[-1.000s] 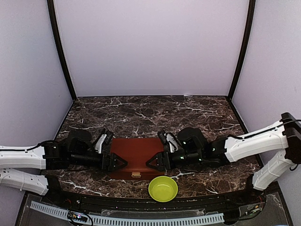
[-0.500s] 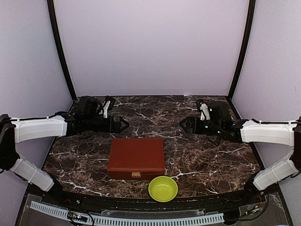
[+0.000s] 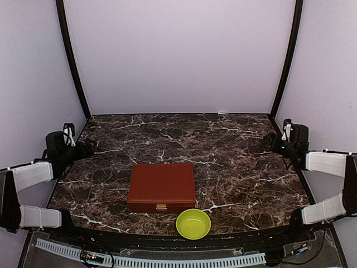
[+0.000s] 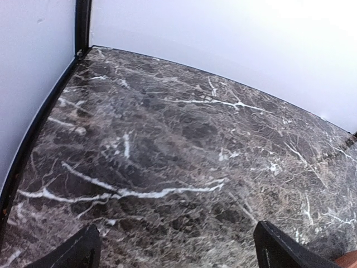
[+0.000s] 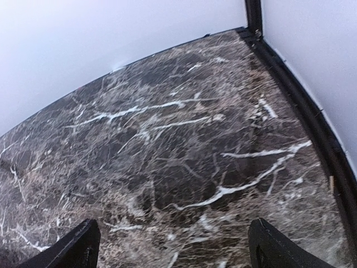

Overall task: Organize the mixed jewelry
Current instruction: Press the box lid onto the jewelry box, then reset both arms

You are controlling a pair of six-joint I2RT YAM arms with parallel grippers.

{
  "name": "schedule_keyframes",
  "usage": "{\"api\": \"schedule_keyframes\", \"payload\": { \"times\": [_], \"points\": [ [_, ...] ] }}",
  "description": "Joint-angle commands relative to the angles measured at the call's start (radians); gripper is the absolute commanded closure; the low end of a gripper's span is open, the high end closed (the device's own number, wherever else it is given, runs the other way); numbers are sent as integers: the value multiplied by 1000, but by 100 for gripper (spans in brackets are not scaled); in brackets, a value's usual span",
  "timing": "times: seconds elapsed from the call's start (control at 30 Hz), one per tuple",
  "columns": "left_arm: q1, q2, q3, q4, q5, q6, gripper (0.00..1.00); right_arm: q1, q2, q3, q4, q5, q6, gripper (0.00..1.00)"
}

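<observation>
Compared with one second ago, when both arms reached inward and flanked the closed box [image 3: 162, 187], each arm is now pulled back to its own side of the desk [image 3: 234, 167]. The left gripper [image 4: 175, 237] is at the left edge and the right gripper [image 5: 173, 231] at the right edge, both well apart from the box. Half a second ago they were at mid-depth beyond the box, so the retreat has run outward toward the side walls. The box and the yellow-green bowl [image 3: 193, 224] are in the same positions as before. The box lies shut with its clasp facing the near edge, and the bowl sits just in front of its right corner. Each wrist view shows its fingertips set wide at the lower corners of the frame, with only bare marble between them and nothing held. The mixed jewelry cannot be located in any view: the box lid is down, and the bowl's inside shows no detail at this size. In the left wrist view, the black strip along the left wall [image 4: 33, 134] borders the marble. In the right wrist view, the matching strip [image 5: 301, 106] runs along the right wall to the corner post. The centre and rear of the desk lie open up to the back wall.
</observation>
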Motion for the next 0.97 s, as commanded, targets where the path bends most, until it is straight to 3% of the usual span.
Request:
{"api": "schedule_keyframes", "payload": {
  "times": [0.0,0.27,0.43,0.53,0.93],
  "points": [
    [27,-111,-173,215,-41,49,1,-100,-60,-71,183,27,-75,7],
    [28,-92,-300,488,-47,146,1,-135,-105,-255,528,209,-175,6],
    [28,-3,-350,653,-68,165,1,-135,-19,-339,764,230,-237,6],
    [29,23,-334,641,-85,158,1,-135,24,-347,825,249,-246,5],
    [29,21,-352,681,-90,158,1,-135,20,-343,806,255,-247,6]
  ]
}}
